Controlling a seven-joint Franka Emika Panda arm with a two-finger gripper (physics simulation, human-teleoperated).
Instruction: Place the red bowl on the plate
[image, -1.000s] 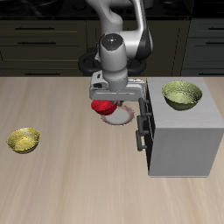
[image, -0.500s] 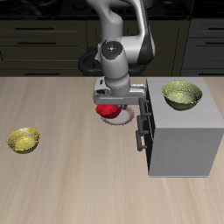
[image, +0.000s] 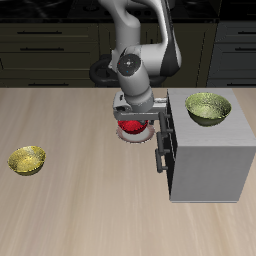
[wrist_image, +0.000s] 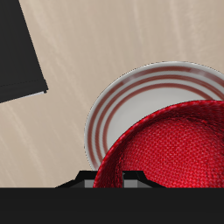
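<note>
The red bowl (image: 133, 127) hangs just under my gripper (image: 134, 121), which is shut on its rim. It sits directly over the plate (image: 124, 138), a whitish round plate with reddish rings beside the grey cabinet; whether bowl and plate touch I cannot tell. In the wrist view the red bowl (wrist_image: 171, 149), with its textured inside, covers part of the plate (wrist_image: 114, 103), whose striped rim shows around it. The fingertips are mostly hidden by the bowl and the hand.
A grey cabinet (image: 210, 160) with a dark handle (image: 163, 150) stands right beside the plate. A yellow-green bowl (image: 207, 107) rests on its top. Another yellow-green bowl (image: 27, 159) lies far off on the wooden table (image: 80, 210).
The gripper has carried the red bowl sideways toward the cabinet and lower, from beside the plate to over its middle.
</note>
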